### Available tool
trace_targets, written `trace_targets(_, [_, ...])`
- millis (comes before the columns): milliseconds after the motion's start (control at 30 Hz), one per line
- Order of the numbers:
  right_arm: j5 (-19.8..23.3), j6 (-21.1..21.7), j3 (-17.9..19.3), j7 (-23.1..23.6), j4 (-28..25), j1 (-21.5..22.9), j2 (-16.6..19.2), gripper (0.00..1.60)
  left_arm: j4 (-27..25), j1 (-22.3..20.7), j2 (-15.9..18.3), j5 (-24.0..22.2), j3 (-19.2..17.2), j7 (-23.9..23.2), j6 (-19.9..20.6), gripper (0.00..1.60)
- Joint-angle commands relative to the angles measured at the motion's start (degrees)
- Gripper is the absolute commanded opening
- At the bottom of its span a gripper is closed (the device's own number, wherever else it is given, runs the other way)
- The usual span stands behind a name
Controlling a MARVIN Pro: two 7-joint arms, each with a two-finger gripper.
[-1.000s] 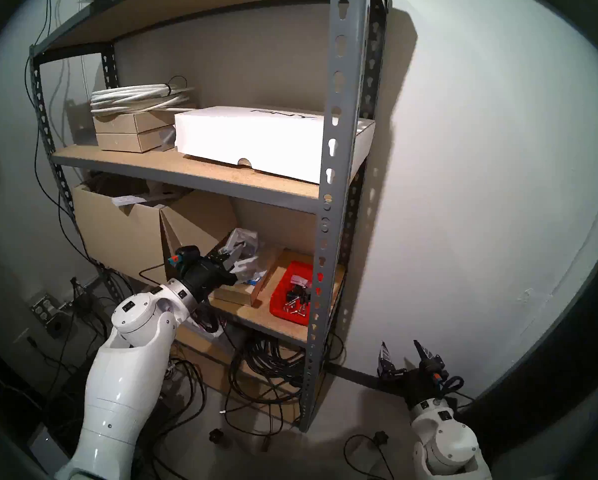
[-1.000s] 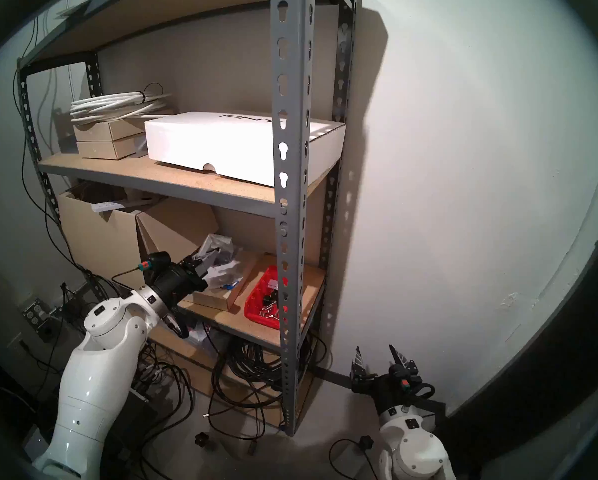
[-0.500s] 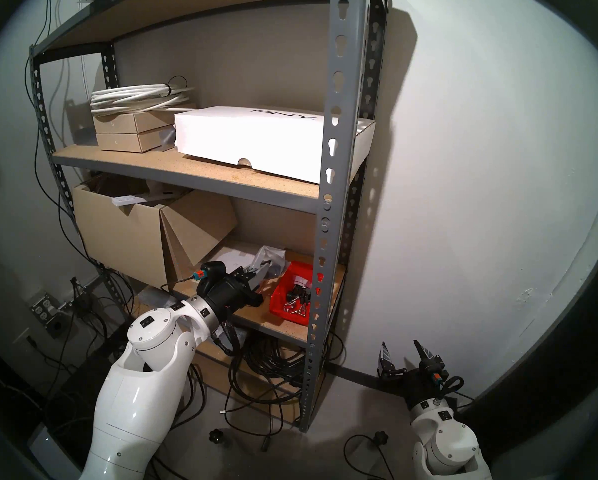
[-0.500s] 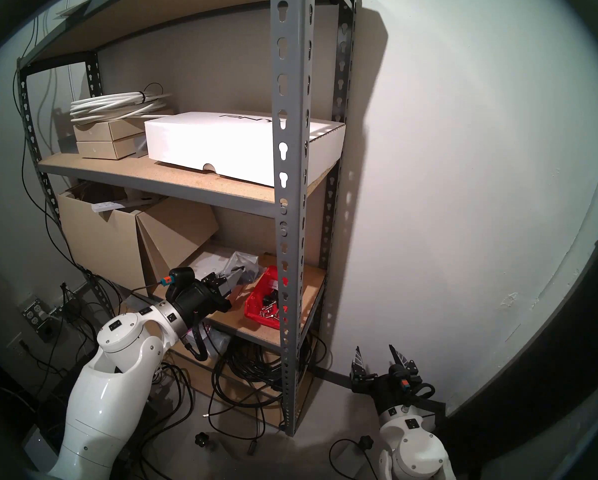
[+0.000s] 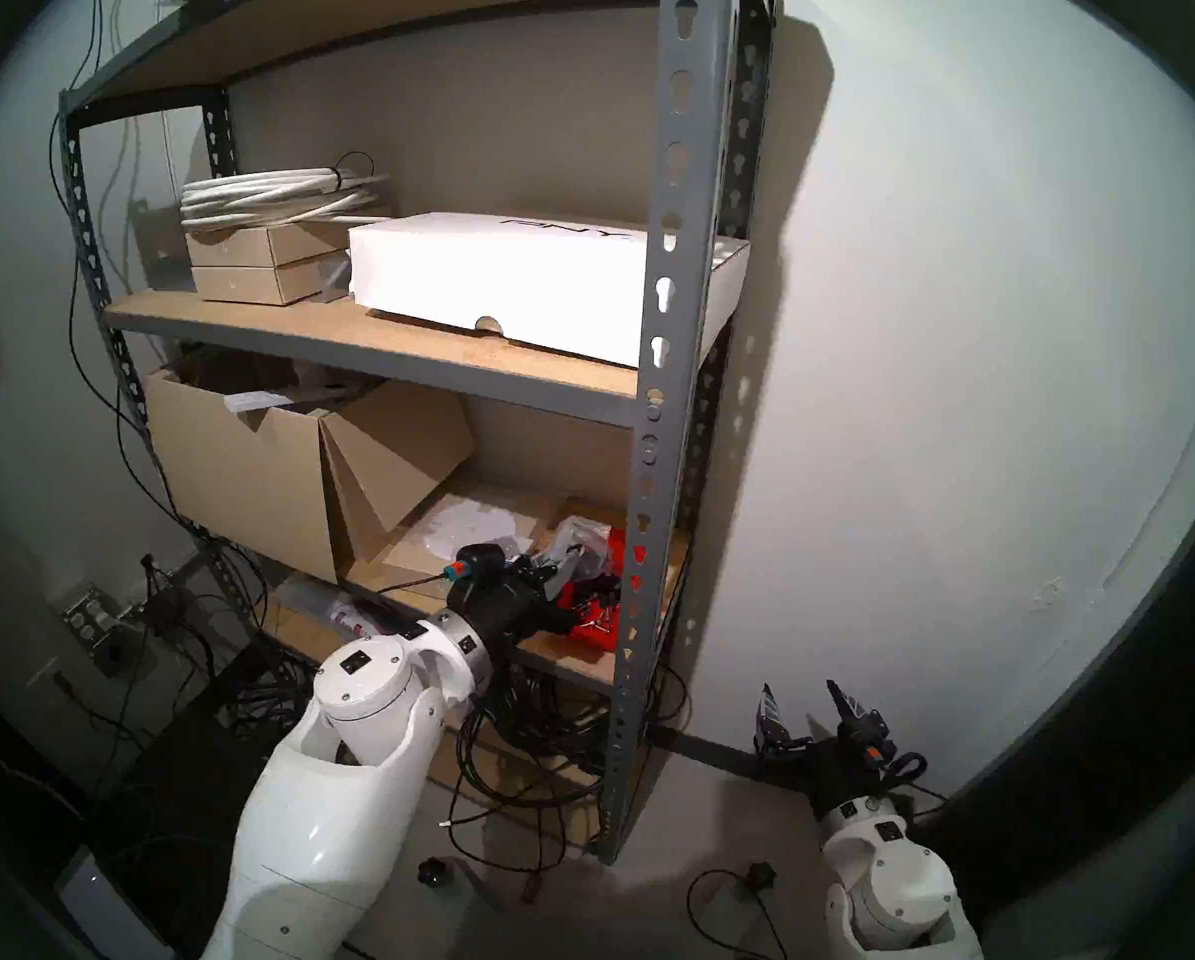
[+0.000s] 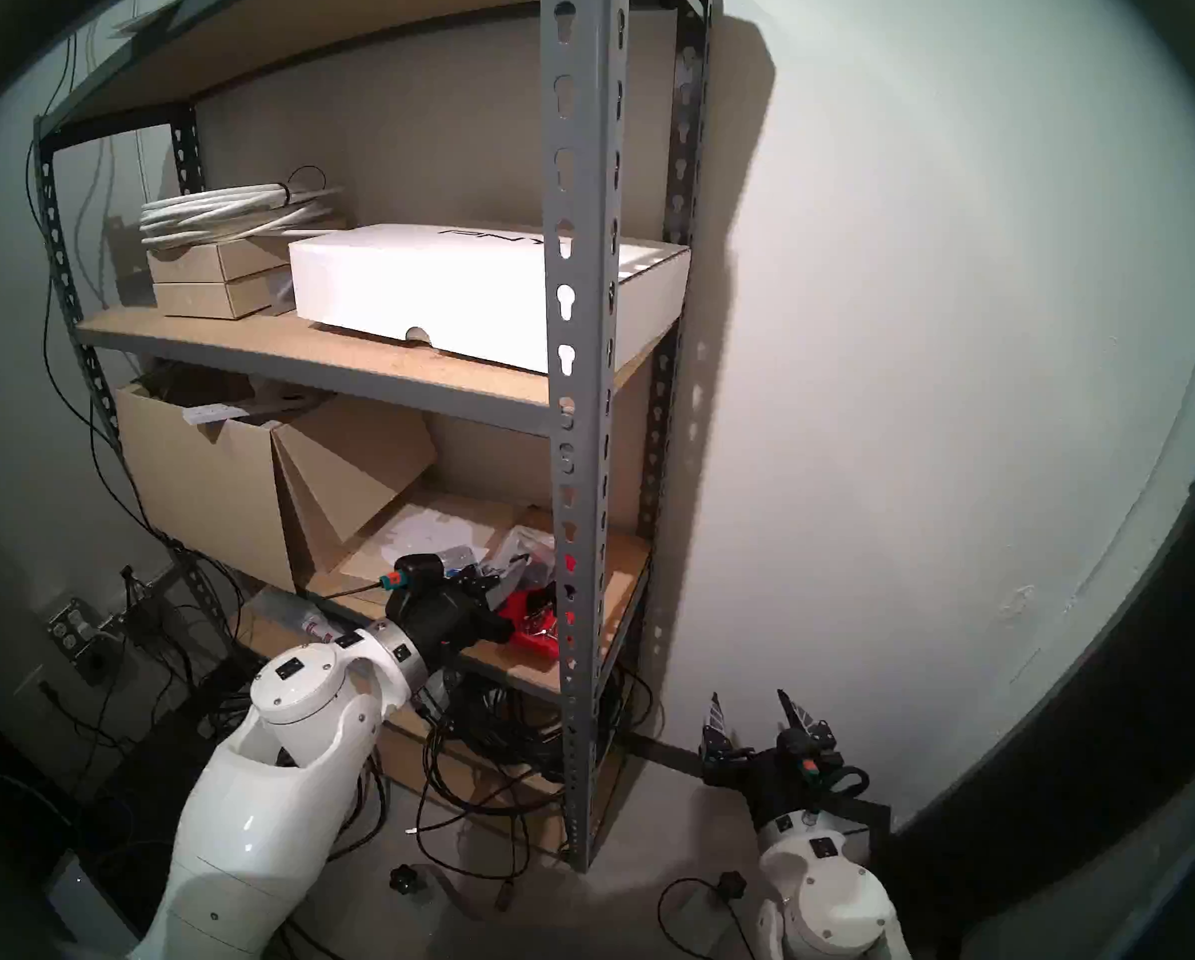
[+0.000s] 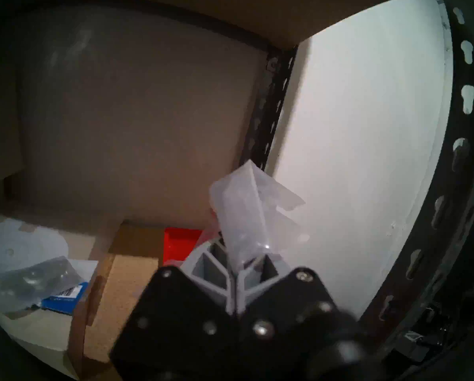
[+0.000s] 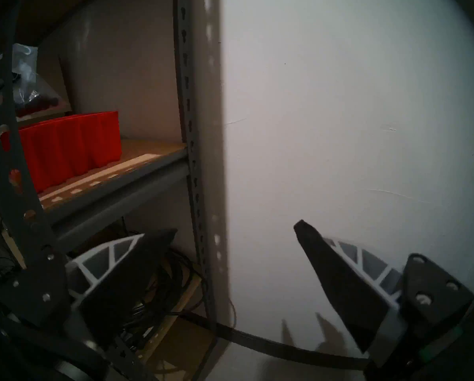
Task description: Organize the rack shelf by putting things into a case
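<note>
Head views: the left gripper (image 5: 570, 569) is clamped on a clear plastic bag (image 5: 581, 537) of dark hardware, held over the red bin (image 5: 591, 622) on the rack shelf (image 5: 581, 661); the right gripper (image 5: 806, 713) hangs spread and empty near the floor. Left wrist view: the bag's top (image 7: 247, 207) sticks up between closed fingers (image 7: 216, 270); another bag (image 7: 32, 281) lies apparently in the flat cardboard box (image 7: 126, 273). Right wrist view: fingers (image 8: 337, 278) apart; bin (image 8: 71, 146) beside the upright.

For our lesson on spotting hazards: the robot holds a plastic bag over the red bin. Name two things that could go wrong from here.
1. The left pincer pinches only one edge of the plastic bag, so the bag could slip out early.
2. The bag hangs over the red bin's far left part; it might snag or land on the shelf board.
</note>
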Motion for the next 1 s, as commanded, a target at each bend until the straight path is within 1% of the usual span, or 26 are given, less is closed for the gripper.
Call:
trace_targets(0, [0.0, -0.1, 0.0, 0.0, -1.1, 0.1, 0.0, 1.60, 1.1, -3.3, -3.4, 1.6, 1.7, 3.0, -2.4, 0.00])
trace_targets(100, [0.0, -0.1, 0.0, 0.0, -1.1, 0.1, 0.0, 1.60, 1.6, -3.7, -4.3, 2.3, 2.3, 4.4, -3.1, 0.00])
trace_targets(233, [0.0, -0.1, 0.0, 0.0, -1.1, 0.1, 0.0, 1.60, 2.7, -4.4, -5.0, 3.0, 3.3, 5.2, -3.4, 0.00])
trace_targets(433, [0.0, -0.1, 0.0, 0.0, -1.1, 0.0, 0.0, 1.60, 3.9, -4.4, -6.2, 4.9, 4.7, 7.8, -4.8, 0.00])
trace_targets(900, [0.0, -0.1, 0.0, 0.0, -1.1, 0.0, 0.0, 1.60, 5.6, -5.3, -5.8, 6.8, 6.3, 8.6, -5.8, 0.00])
trace_targets(933, [0.0, -0.1, 0.0, 0.0, -1.1, 0.0, 0.0, 1.60, 5.8, -5.5, -5.8, 7.0, 6.6, 8.7, -5.9, 0.24])
trace_targets(967, [0.0, -0.1, 0.0, 0.0, -1.1, 0.0, 0.0, 1.60, 5.9, -5.5, -5.9, 7.1, 6.7, 8.8, -5.9, 0.29])
